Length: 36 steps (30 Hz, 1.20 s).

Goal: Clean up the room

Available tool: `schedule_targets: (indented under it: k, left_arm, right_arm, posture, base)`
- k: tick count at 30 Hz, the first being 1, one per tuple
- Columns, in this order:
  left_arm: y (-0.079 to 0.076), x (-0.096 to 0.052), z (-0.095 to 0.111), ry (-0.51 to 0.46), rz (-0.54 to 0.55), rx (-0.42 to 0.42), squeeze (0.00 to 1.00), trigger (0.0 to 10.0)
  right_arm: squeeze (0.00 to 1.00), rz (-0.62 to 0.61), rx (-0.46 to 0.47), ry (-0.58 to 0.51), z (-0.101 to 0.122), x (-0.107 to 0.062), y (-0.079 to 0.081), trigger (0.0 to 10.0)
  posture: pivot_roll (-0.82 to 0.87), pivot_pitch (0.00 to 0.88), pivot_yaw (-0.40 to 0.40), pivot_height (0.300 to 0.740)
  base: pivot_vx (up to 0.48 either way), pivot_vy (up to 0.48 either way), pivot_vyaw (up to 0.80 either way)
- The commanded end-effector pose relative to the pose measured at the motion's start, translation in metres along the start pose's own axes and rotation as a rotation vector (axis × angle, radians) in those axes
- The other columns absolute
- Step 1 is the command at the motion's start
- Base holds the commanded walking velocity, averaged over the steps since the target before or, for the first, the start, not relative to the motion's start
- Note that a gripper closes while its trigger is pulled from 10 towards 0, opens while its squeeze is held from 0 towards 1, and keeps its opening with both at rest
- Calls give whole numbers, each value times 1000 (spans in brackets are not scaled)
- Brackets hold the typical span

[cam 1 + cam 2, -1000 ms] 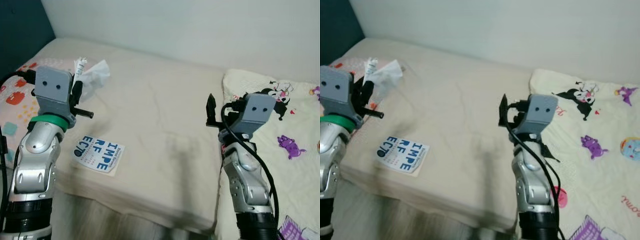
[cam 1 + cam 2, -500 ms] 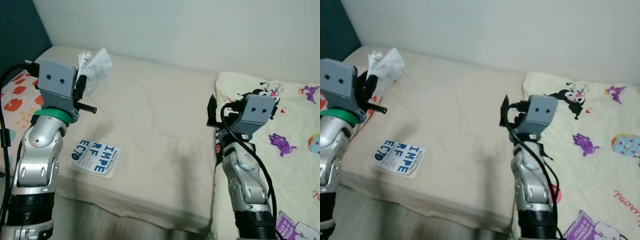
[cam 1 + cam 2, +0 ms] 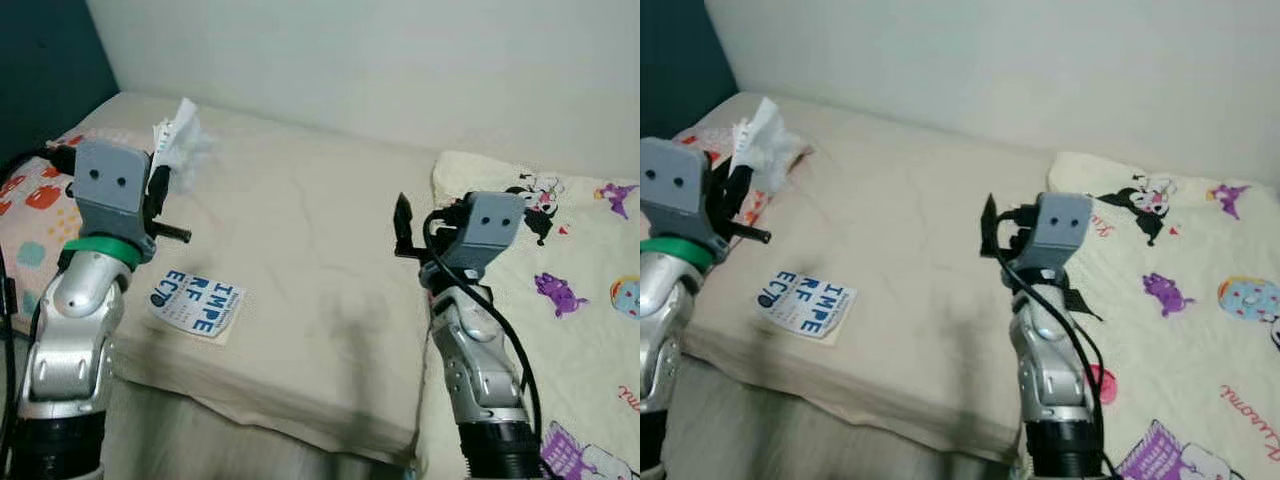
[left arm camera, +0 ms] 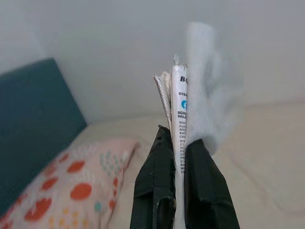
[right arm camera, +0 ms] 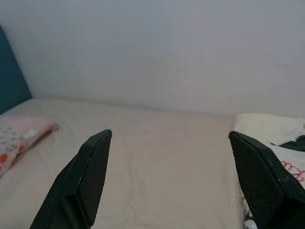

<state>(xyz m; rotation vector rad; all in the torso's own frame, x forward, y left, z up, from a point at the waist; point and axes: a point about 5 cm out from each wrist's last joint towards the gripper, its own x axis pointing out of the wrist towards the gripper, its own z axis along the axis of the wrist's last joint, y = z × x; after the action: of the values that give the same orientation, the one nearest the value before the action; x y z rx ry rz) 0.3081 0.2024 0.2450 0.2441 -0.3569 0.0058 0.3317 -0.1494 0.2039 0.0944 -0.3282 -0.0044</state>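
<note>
My left gripper (image 3: pixel 160 185) is raised over the left side of the bed, shut on a white crumpled plastic wrapper (image 3: pixel 180 140) with printed text; in the left wrist view the wrapper (image 4: pixel 180 109) sticks up between the black fingers (image 4: pixel 162 191). A blue-and-white printed card (image 3: pixel 198 302) lies flat on the beige mattress (image 3: pixel 310 240) near its front left edge, below that gripper. My right gripper (image 3: pixel 403 225) is held up over the middle of the bed, open and holding nothing, its fingers (image 5: pixel 90 176) wide apart.
A pillow with red and orange patches (image 3: pixel 30 200) lies at the bed's left end against a dark blue headboard (image 3: pixel 40 70). A cream cartoon-print blanket (image 3: pixel 570 270) covers the right side. A white wall (image 3: pixel 400 60) runs behind the bed.
The camera view has shifted slightly. My left gripper still holds the wrapper, now a little lower and further left in view. The right gripper stays open.
</note>
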Motion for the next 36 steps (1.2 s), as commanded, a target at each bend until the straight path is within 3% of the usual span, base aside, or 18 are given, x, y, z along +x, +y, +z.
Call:
schedule_targets:
  k: [1, 6, 11, 15, 22, 26, 29, 36]
  left_arm:
    - [-3, -4, -4, 23, 2, -5, 0, 10000]
    - [-14, -2, -12, 51, -40, -33, 0, 10000]
    - [-33, 14, -9, 27, -106, -60, 0, 10000]
    - [-37, 14, -10, 19, -139, -27, 0, 10000]
    - [-51, -4, -20, 4, -231, 57, 0, 10000]
    - [-62, -20, -34, 59, -223, -9, 0, 10000]
    - [-72, -23, -38, 76, -207, -32, 0, 10000]
    - [-76, -19, -42, 72, -225, -17, 0, 10000]
  right_arm:
    - [0, -10, 4, 25, -5, -3, -4, 10000]
    - [0, 1, -15, 23, -3, -8, -3, 10000]
    - [0, -54, -35, 26, -6, -20, -18, 10000]
    - [0, -53, -20, 22, -6, -21, -12, 10000]
    - [0, -42, 14, 36, -20, -27, 1, 10000]
    - [0, -14, 16, 54, -29, -37, 2, 10000]
    - [0, 2, -12, 43, -29, -40, -2, 10000]
    - [0, -14, -32, 37, -32, -37, -3, 10000]
  posture:
    - [40, 159, -1, 740]
    - [-17, 157, 23, 740]
    - [-53, 140, 63, 740]
    - [-61, 137, 80, 740]
    - [-23, 122, 66, 740]
    - [-18, 120, 41, 740]
    - [-21, 107, 40, 740]
    - [-24, 74, 54, 740]
  base:
    - [0, 0, 0]
    - [0, 0, 0]
    - [0, 0, 0]
    - [0, 0, 0]
    - [0, 0, 0]
    - [0, 0, 0]
    - [0, 0, 0]
    - [0, 0, 0]
